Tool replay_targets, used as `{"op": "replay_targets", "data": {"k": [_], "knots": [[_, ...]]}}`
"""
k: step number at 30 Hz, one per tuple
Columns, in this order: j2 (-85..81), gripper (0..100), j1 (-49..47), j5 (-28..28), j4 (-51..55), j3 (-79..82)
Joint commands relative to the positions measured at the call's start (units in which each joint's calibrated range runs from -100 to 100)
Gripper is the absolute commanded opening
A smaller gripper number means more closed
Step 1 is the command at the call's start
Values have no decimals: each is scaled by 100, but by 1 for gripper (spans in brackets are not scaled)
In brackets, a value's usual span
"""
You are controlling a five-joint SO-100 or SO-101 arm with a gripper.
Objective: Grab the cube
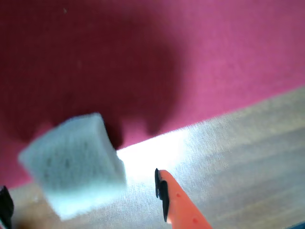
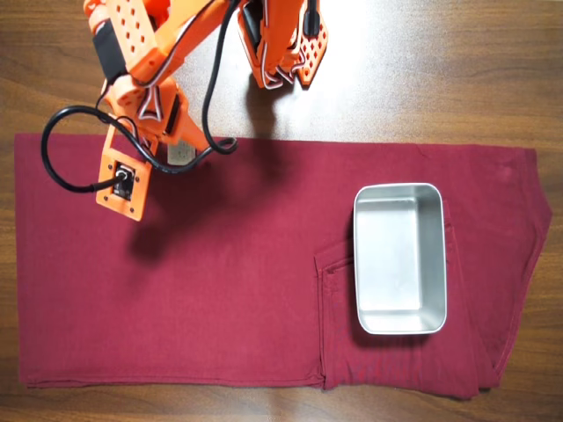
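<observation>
In the wrist view the cube is a pale bluish-grey block, blurred and tilted, lying at the edge where the red cloth meets the wood. My gripper is open around it. The black-padded left finger is at the frame's lower left edge, and the orange right finger stands a small gap to the cube's right. In the overhead view the gripper hangs over the wooden table just above the cloth's top edge, and the cube is partly hidden under the arm.
A dark red cloth covers most of the wooden table. A metal tray sits on the cloth at the right. The arm's camera mount and cable overhang the cloth's top left.
</observation>
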Motion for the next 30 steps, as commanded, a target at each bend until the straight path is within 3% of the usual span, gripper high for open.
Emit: {"op": "replay_targets", "data": {"k": [1, 11, 13, 15, 16, 20, 24, 27, 30], "knots": [[66, 38, -255, -132, -249, 45], [217, 30, -466, -361, -775, 391], [253, 25, -533, -469, -849, 409], [279, 5, -600, -542, -876, 418], [288, 0, -667, -581, -959, 464], [-174, 0, -1147, -718, -526, 318], [-759, 0, -2999, -1460, 1069, -1412], [-964, 0, -5178, -2198, 1088, -2231], [-964, 0, -7376, -2740, 424, -2240]]}}
